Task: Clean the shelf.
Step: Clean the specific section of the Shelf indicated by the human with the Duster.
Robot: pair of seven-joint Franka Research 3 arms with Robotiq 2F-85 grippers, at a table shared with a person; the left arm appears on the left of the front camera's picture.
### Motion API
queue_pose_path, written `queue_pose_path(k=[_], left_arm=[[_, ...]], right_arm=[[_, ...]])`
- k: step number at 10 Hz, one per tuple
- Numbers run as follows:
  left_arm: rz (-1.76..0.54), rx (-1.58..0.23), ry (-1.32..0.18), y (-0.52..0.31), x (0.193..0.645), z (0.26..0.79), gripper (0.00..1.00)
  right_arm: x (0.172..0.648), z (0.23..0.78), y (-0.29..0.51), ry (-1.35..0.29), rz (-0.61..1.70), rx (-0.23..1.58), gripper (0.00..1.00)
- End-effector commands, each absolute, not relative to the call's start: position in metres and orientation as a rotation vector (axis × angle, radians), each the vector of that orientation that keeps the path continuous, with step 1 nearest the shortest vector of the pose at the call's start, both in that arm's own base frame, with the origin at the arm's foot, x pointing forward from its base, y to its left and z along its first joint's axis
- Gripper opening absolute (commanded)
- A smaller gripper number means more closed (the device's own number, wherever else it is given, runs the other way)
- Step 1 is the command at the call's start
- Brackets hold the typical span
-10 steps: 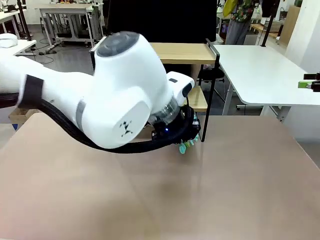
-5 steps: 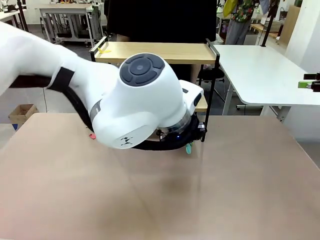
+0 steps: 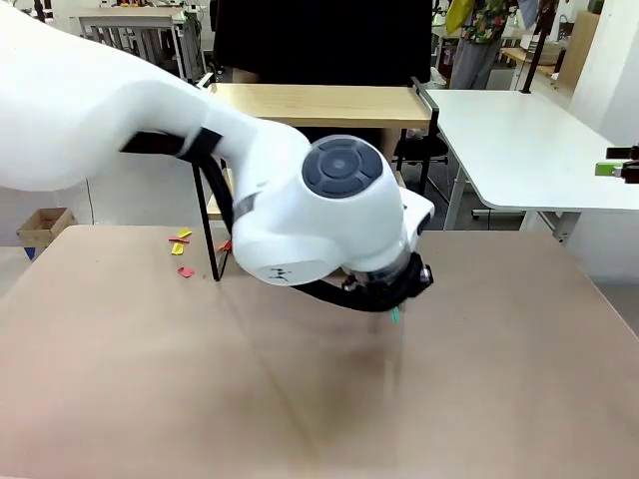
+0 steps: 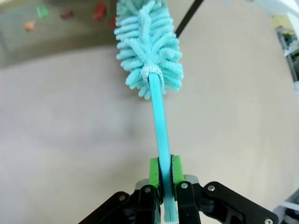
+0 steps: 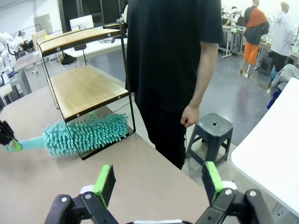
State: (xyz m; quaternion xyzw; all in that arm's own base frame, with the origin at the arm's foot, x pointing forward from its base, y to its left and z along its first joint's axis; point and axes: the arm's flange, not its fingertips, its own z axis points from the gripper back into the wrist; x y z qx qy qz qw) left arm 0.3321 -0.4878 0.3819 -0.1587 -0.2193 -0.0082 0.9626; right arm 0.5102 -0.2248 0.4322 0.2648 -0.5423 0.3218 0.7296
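Well, the shelf [image 5: 86,88] stands at the table's [image 3: 519,379] far edge, two wooden boards in a black frame, with coloured scraps [image 3: 182,246] lying by its leg. The left arm reaches across the middle, its left claw [image 4: 161,170] clamped on a teal duster [image 4: 148,42] whose head is low beside the frame. The right claw [image 5: 159,179] hangs spread apart. A person [image 5: 173,56] in black stands behind.

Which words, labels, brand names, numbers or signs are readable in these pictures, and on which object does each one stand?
No readable text anywhere.
On the left arm: a small dark emblem, a symbol without letters.
On the duster and the shelf: no print visible.
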Motion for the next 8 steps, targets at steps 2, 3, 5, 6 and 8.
queue_pose_path(k=[2,3,5,6,8], left_arm=[[0.026,-0.303,-0.400,-0.527,0.351,0.345,0.13],[-0.023,-0.299,-0.411,-0.498,0.335,0.362,0.13],[-0.023,-0.299,-0.411,-0.498,0.335,0.362,0.13],[-0.016,-0.303,-0.384,-0.508,0.345,0.356,0.13],[0.036,-0.252,-0.371,-0.476,0.362,0.359,0.13]], right_arm=[[0.511,0.434,-0.223,-1.198,0.713,0.583,1.00],[0.511,0.434,-0.223,-1.198,0.713,0.583,1.00],[0.511,0.434,-0.223,-1.198,0.713,0.583,1.00],[0.511,0.434,-0.223,-1.198,0.713,0.583,1.00],[0.511,0.434,-0.223,-1.198,0.713,0.583,1.00]])
